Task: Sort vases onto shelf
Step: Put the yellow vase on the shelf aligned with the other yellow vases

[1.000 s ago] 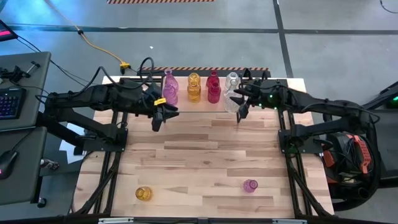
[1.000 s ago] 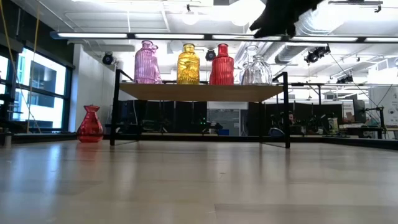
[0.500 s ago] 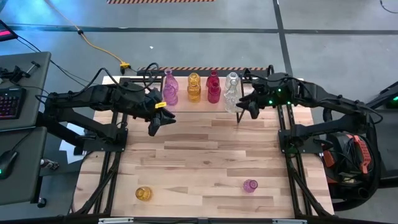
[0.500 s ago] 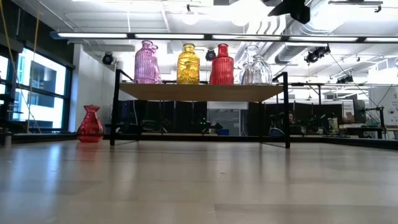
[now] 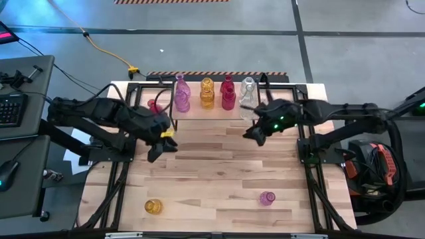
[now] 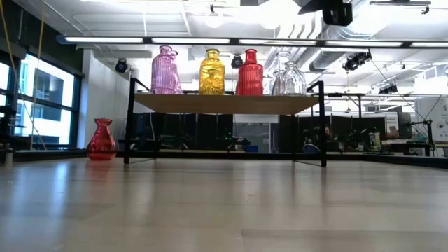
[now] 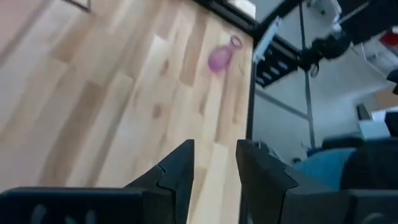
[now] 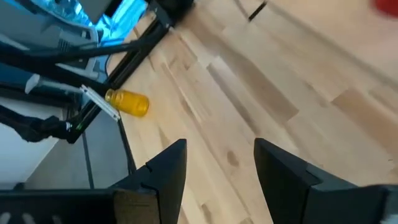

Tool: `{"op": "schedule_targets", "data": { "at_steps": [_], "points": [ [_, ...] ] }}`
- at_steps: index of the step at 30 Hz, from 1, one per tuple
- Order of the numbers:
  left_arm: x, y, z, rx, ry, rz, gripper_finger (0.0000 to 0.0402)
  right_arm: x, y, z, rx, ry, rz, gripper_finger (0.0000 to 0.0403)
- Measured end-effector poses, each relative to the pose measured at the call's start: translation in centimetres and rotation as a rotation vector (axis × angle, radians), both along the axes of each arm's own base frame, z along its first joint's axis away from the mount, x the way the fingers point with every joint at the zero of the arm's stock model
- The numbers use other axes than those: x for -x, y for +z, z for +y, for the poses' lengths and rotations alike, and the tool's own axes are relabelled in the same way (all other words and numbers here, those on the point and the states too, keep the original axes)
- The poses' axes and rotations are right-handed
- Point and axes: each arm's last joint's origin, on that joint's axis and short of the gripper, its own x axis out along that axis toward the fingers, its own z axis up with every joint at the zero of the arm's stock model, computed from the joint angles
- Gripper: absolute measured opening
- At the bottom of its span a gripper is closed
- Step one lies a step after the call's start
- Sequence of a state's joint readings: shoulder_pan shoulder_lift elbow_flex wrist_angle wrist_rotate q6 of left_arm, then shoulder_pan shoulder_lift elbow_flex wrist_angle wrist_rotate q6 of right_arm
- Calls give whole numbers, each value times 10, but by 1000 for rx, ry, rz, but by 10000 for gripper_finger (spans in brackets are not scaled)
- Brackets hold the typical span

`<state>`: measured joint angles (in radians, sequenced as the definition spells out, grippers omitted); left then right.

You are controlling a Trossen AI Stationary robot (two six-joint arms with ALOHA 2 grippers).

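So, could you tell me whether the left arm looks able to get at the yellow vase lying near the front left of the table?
Probably yes. The left gripper is open and empty above bare wood, and nothing stands between it and the yellow vase, which lies apart from other things on the table.

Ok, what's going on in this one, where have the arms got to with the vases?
Eight vases, two each of pink, yellow, red and clear, stand in two rows on the shelf. Another red vase stands on the table by the shelf's left end. Two lie loose at the near edge: a yellow one and a pink one. Both the left gripper and the right gripper hang over the table's middle, jaws open, holding nothing.
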<state>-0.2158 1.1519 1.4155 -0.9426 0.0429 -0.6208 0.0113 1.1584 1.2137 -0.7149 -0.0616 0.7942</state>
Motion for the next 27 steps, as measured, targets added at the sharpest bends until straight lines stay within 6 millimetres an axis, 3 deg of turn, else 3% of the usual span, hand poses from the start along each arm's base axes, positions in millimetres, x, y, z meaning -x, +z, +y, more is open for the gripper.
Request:
{"op": "schedule_targets", "data": {
  "at_steps": [10,18,27],
  "points": [
    [22,-10,-37,68,-100,179,113,-34,-15,35,-86,74,-25,171],
    [33,-23,-75,73,-178,317,113,-36,-19,56,-110,57,-12,171],
    [34,-56,-126,-75,-327,493,113,-32,-19,71,-91,24,-21,171]
  ]
}}
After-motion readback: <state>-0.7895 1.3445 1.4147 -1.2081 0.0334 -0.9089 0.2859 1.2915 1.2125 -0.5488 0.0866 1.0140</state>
